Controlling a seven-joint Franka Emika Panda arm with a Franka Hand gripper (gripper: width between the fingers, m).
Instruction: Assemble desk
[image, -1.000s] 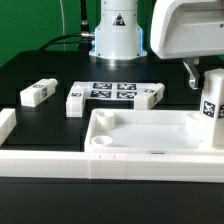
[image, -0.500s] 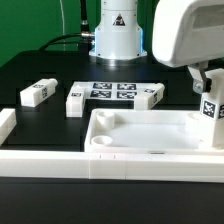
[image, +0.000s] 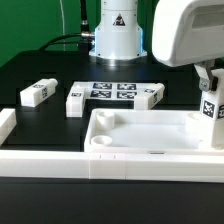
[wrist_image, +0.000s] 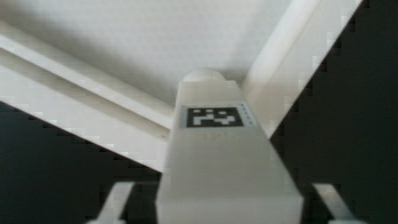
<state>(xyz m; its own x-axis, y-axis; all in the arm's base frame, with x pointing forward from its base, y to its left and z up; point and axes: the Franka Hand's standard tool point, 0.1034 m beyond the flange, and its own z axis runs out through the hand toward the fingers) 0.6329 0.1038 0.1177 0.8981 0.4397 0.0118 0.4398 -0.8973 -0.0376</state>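
Note:
The white desk top (image: 150, 150) lies tray-like in front, rim up, with a round socket (image: 103, 143) at its near corner. One tagged white leg (image: 211, 104) stands upright at the top's near corner on the exterior view's right. My gripper (image: 207, 82) hangs right over that leg. In the wrist view the leg (wrist_image: 222, 150) fills the space between my gripper (wrist_image: 224, 205) fingers (wrist_image: 118, 200), and the jaws are closed on it. The desk top's rim (wrist_image: 107, 90) runs behind it.
Three more tagged legs (image: 36, 93) (image: 76, 101) (image: 150, 95) lie on the black table behind the top, two flanking the marker board (image: 112, 91). A low white border rail (image: 40, 160) runs along the front. The robot base (image: 118, 35) stands at the back.
The gripper has stayed over the upright leg, and its fingers have drawn in around the leg. The leg and top have not moved.

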